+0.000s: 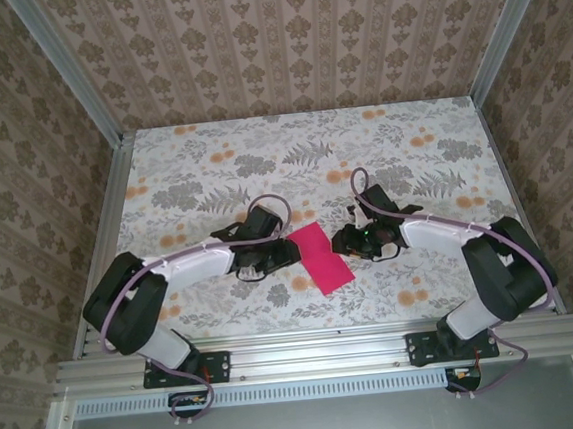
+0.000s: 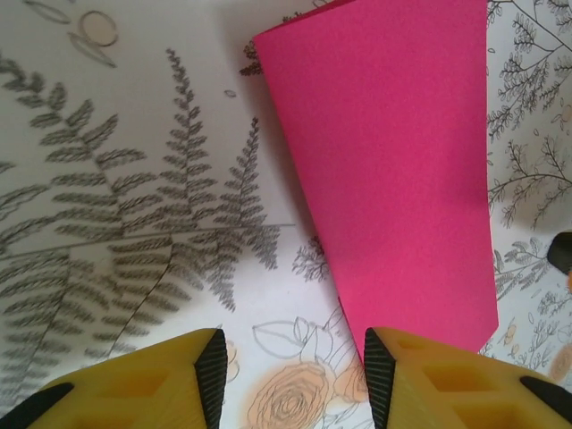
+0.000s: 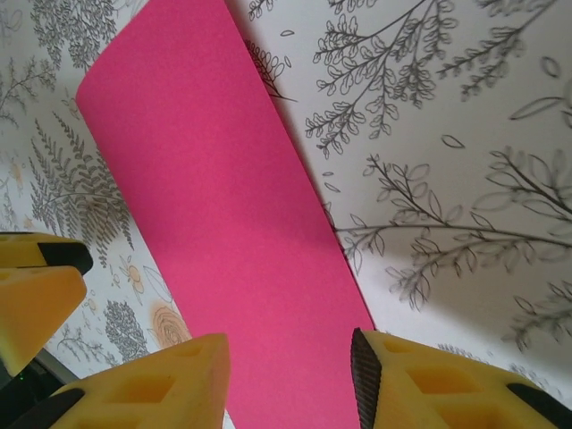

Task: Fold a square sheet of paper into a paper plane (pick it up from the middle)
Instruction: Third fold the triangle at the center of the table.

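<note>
The pink paper (image 1: 320, 257), now a long rectangle, lies flat on the worktop (image 1: 413, 173) near the middle of its near edge. The left gripper (image 2: 295, 357) and the right gripper (image 3: 290, 357) stand on either side of it, jaws released and grasping nothing.

The sheet of paper (image 1: 320, 257) is thin magenta paper, matt, with a fine even grain and no shine. The tablecloth (image 1: 222, 170) under it looks like smooth printed cloth, faintly creased. The left gripper (image 2: 295, 380) and right gripper (image 3: 288, 384) have fingers of matt yellow moulded plastic with black ribbed pads (image 2: 213, 371). The rails (image 1: 318, 350) along the near edge are brushed silver metal. The arm casings (image 1: 185, 263) are smooth white and black plastic.
</note>
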Available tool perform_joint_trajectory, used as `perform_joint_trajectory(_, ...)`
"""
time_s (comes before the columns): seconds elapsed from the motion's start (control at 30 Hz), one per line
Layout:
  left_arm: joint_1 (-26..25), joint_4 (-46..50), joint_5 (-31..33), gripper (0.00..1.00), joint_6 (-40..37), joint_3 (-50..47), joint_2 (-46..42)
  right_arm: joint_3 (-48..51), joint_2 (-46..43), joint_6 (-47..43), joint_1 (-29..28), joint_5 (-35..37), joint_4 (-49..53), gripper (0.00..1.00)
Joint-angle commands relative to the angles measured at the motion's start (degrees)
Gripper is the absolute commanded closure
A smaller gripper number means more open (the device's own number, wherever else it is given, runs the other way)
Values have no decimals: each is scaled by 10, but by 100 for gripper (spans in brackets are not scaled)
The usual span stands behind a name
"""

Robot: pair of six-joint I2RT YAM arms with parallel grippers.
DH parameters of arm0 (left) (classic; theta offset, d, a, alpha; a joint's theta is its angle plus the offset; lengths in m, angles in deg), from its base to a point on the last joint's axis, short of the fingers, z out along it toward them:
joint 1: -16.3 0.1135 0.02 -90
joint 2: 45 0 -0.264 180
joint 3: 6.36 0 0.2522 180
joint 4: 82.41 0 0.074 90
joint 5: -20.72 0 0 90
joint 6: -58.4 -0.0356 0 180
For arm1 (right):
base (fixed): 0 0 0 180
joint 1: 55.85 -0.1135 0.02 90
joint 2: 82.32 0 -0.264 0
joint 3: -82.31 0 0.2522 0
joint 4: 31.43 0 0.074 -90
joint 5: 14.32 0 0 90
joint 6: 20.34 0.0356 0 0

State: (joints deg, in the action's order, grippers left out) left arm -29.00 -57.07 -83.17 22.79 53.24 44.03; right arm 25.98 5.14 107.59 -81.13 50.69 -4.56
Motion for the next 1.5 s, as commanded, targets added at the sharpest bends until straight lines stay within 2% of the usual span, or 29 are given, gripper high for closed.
perform_joint_trajectory(0.0, -1, -42, -23, 52, 9, 33, 26, 11, 26, 0, 1, -34, -33, 59)
perform_joint_trajectory(0.37, 6, -43, -24, 52, 1, 74, 108, 78, 7, 25, 0, -56, -78, 59)
perform_joint_trajectory(0.73, 13, -50, -50, 53, -26, 132, 162, 161, -65, 116, -29, -67, -164, 60)
perform_joint_trajectory(0.9, 22, -3, -27, 53, -46, 144, 153, 148, -116, 99, -28, -11, -98, 57)
perform_joint_trajectory(1.07, 28, 46, 15, 52, -63, 118, 93, 118, -111, 64, -15, 15, -46, 56)
perform_joint_trajectory(1.23, 12, 44, 0, 62, -76, 99, 49, 118, -85, 68, -15, -21, -71, 59)
perform_joint_trajectory(1.37, -9, 27, -34, 73, -84, 110, 59, 125, -66, 71, -18, -39, -85, 61)
perform_joint_trajectory(1.47, -13, 27, -36, 78, -84, 123, 85, 134, -63, 74, -21, -39, -90, 62)
